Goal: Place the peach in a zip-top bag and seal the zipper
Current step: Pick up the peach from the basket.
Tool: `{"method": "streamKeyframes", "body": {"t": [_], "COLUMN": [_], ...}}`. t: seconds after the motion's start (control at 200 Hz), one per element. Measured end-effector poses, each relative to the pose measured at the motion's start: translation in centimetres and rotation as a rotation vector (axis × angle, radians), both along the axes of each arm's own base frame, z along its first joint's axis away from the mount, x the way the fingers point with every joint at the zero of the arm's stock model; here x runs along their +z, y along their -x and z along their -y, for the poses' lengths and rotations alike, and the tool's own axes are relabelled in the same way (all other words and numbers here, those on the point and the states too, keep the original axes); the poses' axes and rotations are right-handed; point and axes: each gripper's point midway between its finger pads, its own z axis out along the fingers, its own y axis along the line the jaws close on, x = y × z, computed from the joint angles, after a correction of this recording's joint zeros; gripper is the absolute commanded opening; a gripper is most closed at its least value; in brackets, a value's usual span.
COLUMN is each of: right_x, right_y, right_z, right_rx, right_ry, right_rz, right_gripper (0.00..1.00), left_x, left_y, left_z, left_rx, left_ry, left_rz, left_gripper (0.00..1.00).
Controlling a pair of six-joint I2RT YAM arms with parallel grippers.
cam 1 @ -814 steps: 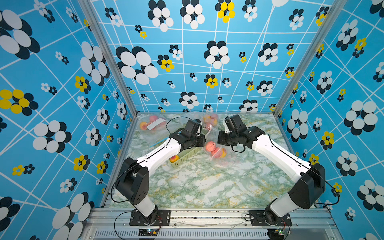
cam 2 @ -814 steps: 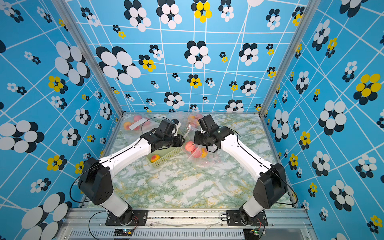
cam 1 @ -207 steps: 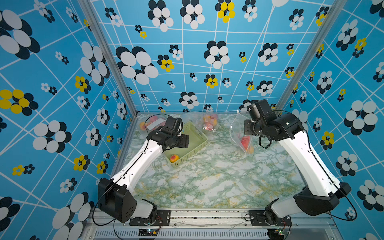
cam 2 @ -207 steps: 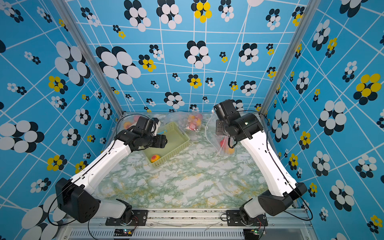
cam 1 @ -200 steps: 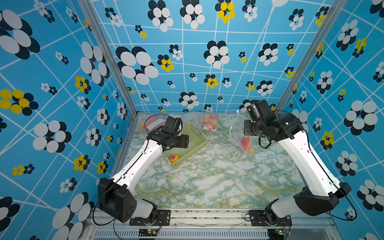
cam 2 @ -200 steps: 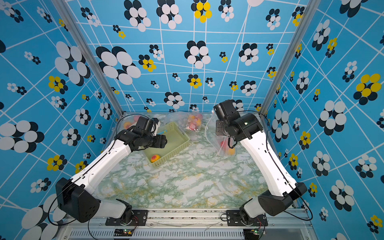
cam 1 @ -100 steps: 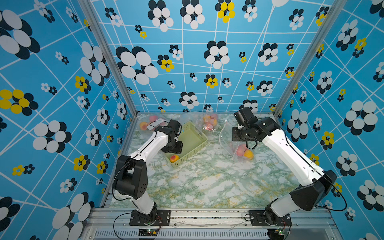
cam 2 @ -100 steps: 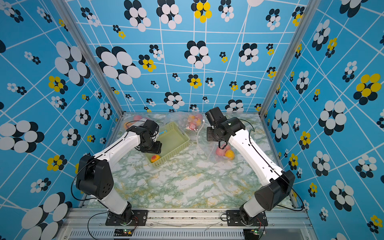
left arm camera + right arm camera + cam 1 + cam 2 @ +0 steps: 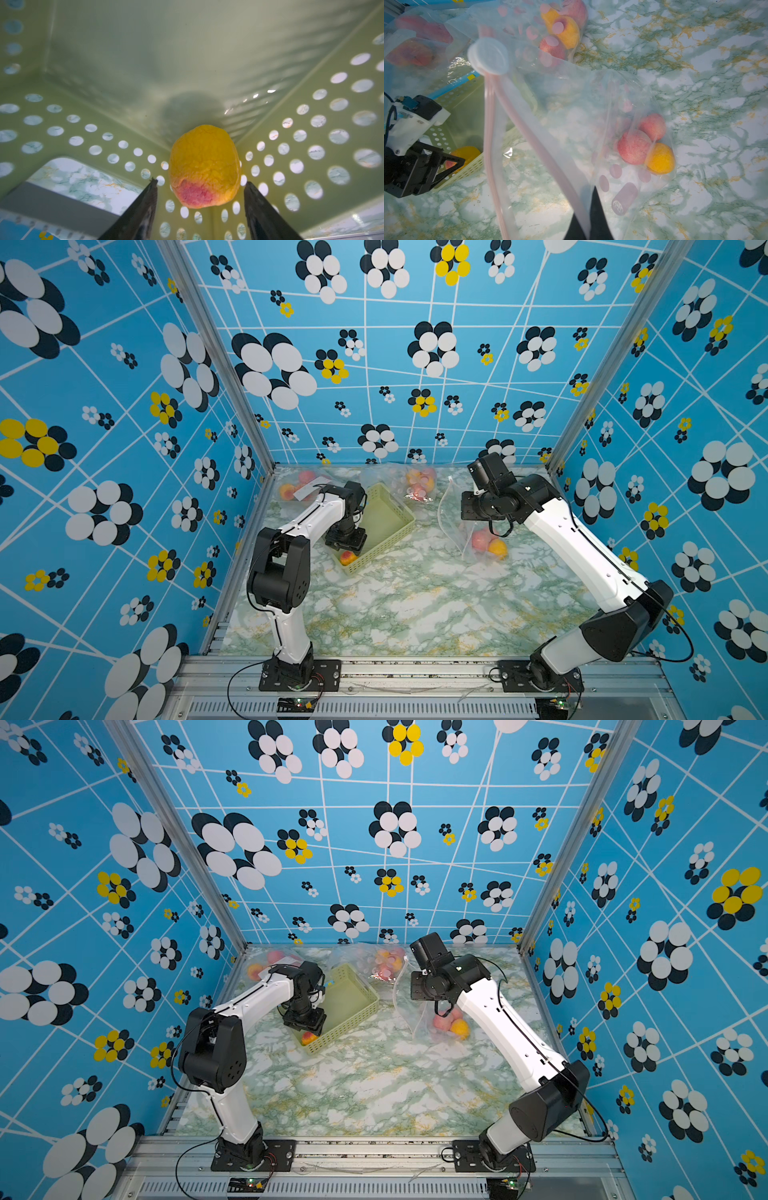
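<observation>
Left gripper (image 9: 201, 182) is down inside the green basket (image 9: 388, 542), jaws apart, holding nothing. The peach (image 9: 204, 166) sits in the basket's corner, right between the two fingertips (image 9: 152, 188). A gap shows on each side, so no contact that I can see. It's yellow-orange with a red patch on the side nearest the claw. In both top views it shows just below the claw, which covers little of it. Right gripper (image 9: 593, 197) has its fingers together, clamped on the clear film of the zip-top bag (image 9: 571, 108) right by one pink zipper strip (image 9: 542, 149). The bag's mouth is open: the two strips are apart next to the claw and run away from it, converging at a white round tab (image 9: 489, 56) at the far end. The bag hangs from the claw and its bottom looks to rest on the marble table (image 9: 415, 605). Three peaches (image 9: 634, 146) lie in that bottom, out ahead of the claw, bunched and touching each other. The bag is well apart from the left claw, off to its right, with the basket wall in between. Two more clear bags with peaches lie past both claws by the back wall. One (image 9: 417, 486) is between the claws, beyond the basket's far corner; the other (image 9: 297, 489) is behind the left claw's wrist.
</observation>
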Motion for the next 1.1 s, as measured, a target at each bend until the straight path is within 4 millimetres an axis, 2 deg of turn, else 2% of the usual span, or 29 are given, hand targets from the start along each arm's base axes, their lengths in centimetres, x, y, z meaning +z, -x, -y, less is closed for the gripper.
{"method": "streamKeyframes", "body": {"t": [0.41,0.605,0.835,0.87,0.945,1.1], "right_x": [-0.8,-1.3,-1.5,-1.5,-1.5,-1.5], "right_y": [0.0,0.0,-0.2,-0.2,-0.2,-0.3], "right_z": [-0.1,-0.1,-0.2,-0.2,-0.2,-0.3], "right_rx": [-0.003,-0.009,-0.013,-0.015,-0.015,-0.015], "right_ry": [-0.003,-0.005,-0.010,-0.011,-0.012,-0.014], "right_rz": [-0.012,-0.016,-0.014,-0.014,-0.013,-0.010], "right_gripper": [0.00,0.00,0.00,0.00,0.00,0.00], "left_x": [-1.8,-2.3,-2.2,-2.2,-2.2,-2.1], "left_y": [0.2,0.0,-1.1,-1.5,-2.3,-3.7], "left_z": [-0.2,-0.2,-0.1,-0.1,-0.2,-0.2], "left_rx": [-0.011,-0.010,0.011,0.022,0.045,0.083], "left_ry": [-0.019,-0.025,-0.017,-0.013,-0.003,0.016], "left_rz": [-0.054,-0.060,-0.017,-0.003,0.026,0.075], "left_gripper": [0.67,0.56,0.49,0.50,0.60,0.69]}}
